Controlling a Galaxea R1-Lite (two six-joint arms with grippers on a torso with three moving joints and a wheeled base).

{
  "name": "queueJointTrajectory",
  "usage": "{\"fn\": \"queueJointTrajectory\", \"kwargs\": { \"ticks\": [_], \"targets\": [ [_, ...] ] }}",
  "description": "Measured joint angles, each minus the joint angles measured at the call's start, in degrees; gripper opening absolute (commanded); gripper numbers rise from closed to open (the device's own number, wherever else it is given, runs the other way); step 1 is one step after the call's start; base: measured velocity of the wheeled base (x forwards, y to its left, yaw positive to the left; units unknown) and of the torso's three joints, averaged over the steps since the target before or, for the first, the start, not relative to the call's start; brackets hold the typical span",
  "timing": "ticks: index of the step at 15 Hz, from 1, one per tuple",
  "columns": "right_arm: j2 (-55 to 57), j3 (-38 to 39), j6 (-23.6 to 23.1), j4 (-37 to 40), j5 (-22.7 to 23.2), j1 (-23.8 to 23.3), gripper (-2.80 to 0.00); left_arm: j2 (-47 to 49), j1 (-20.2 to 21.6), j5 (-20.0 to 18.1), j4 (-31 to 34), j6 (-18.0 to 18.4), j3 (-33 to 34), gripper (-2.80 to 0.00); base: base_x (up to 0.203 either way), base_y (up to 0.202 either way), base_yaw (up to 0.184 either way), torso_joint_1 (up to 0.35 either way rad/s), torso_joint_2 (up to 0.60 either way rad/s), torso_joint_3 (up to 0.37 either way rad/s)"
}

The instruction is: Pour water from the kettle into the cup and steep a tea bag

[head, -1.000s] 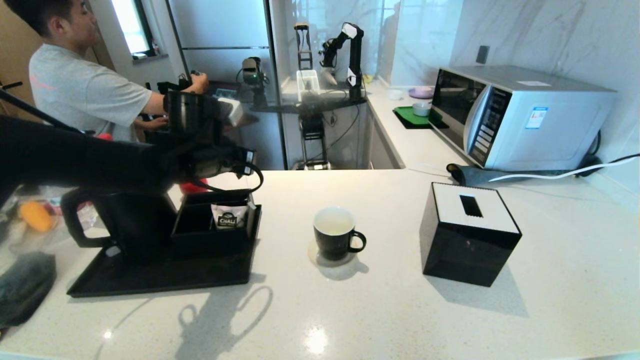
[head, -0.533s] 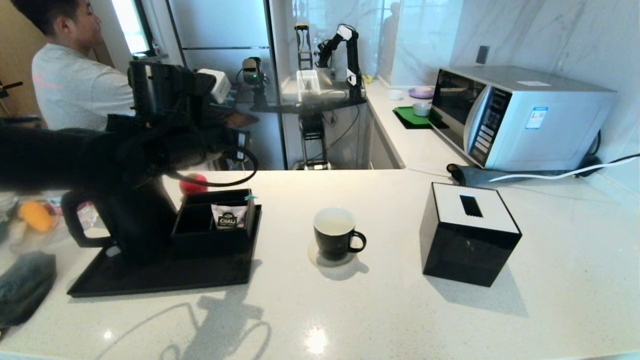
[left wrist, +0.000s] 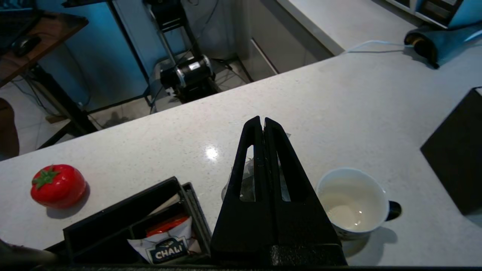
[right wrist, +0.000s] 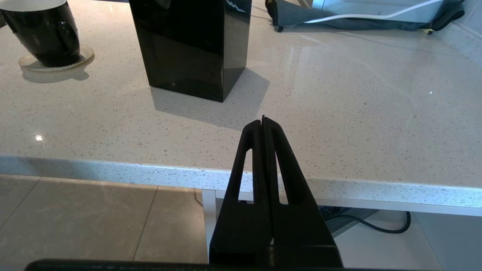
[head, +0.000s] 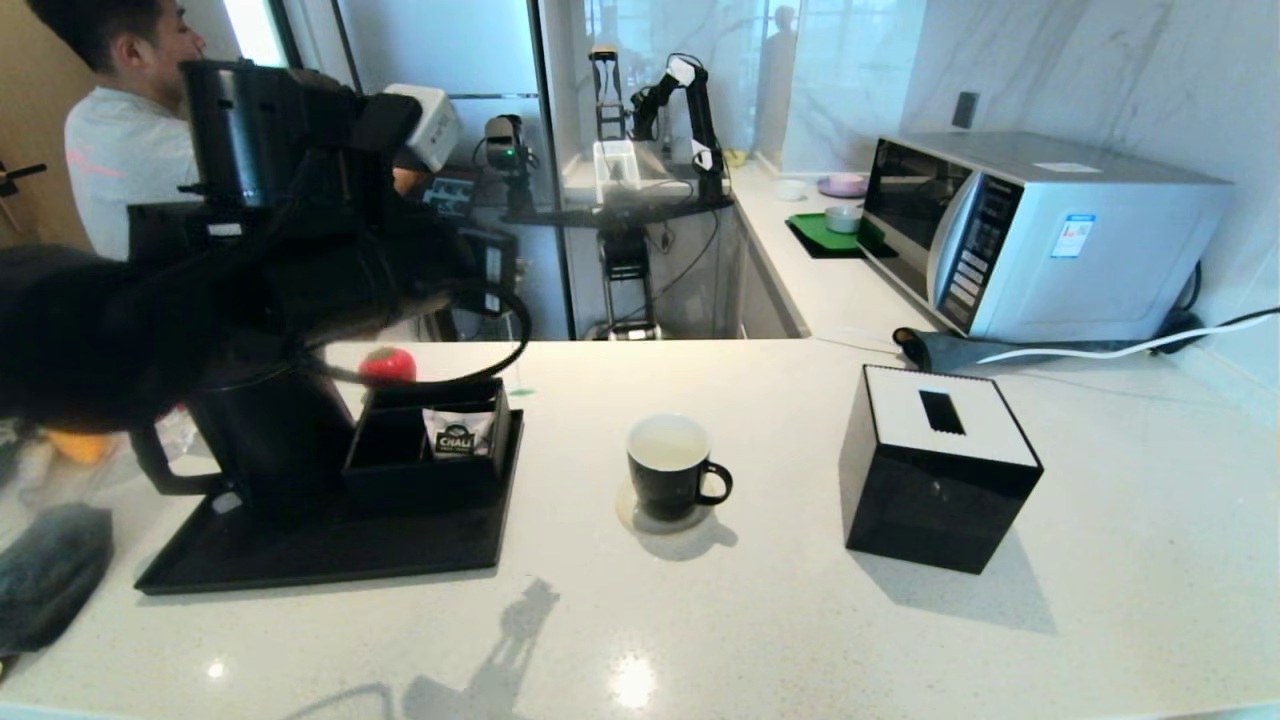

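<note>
My left gripper (left wrist: 262, 120) hangs high over the counter, between the compartment box and the cup, shut on the tea bag (left wrist: 246, 177). The mesh pouch dangles under the fingers. In the head view that gripper (head: 493, 290) is up at the left, above the box. The cup (head: 668, 470) stands on a coaster mid-counter, and a little pale liquid glints in its white inside (left wrist: 352, 203). The black kettle (head: 270, 440) sits on the tray (head: 300, 560) at the left, partly hidden by my arm. My right gripper (right wrist: 263, 119) is shut on nothing, low before the counter's front edge.
The black compartment box (head: 425, 440) on the tray holds a CHALI sachet (head: 457, 440). A red tomato-shaped object (head: 387, 365) lies behind it. A black tissue box (head: 940, 470) stands right of the cup, a microwave (head: 1040, 230) at the back right, a person (head: 120, 150) at the back left.
My left arm has risen from just above the compartment box to well above it, lifting the tea bag clear. The cup, the kettle and the right arm have not moved.
</note>
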Motion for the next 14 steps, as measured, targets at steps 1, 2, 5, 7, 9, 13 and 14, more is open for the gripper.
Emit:
{"fn": "queueJointTrajectory", "kwargs": {
  "ticks": [1,2,5,7,9,13,14],
  "targets": [
    [0.00,0.00,-0.02,0.00,0.00,0.00,-2.80,-0.78,-1.20,0.43,0.11,0.02,0.55,-2.80,0.000,0.000,0.000,0.000,0.00,0.000],
    [0.00,0.00,-0.02,0.00,0.00,0.00,-2.80,-1.45,-2.27,1.06,0.09,0.00,0.99,-2.80,0.000,0.000,0.000,0.000,0.00,0.000],
    [0.00,0.00,-0.02,0.00,0.00,0.00,-2.80,-2.96,-5.24,1.83,0.13,0.09,2.38,-2.80,0.000,0.000,0.000,0.000,0.00,0.000],
    [0.00,0.00,0.01,0.00,0.00,0.00,-2.80,-3.76,-6.83,1.85,0.50,0.18,2.67,-2.80,0.000,0.000,0.000,0.000,0.00,0.000],
    [0.00,0.00,-0.03,0.00,0.00,0.00,-2.80,-4.29,-7.95,1.93,1.18,0.18,2.75,-2.80,0.000,0.000,0.000,0.000,0.00,0.000],
    [0.00,0.00,-0.17,0.00,0.00,0.00,-2.80,-5.18,-8.64,2.47,1.42,0.26,2.83,-2.80,0.000,0.000,0.000,0.000,0.00,0.000],
    [0.00,0.00,-0.29,0.00,0.00,0.00,-2.80,-5.42,-8.91,3.12,1.44,0.27,3.28,-2.80,0.000,0.000,0.000,0.000,0.00,0.000]
  ]
}}
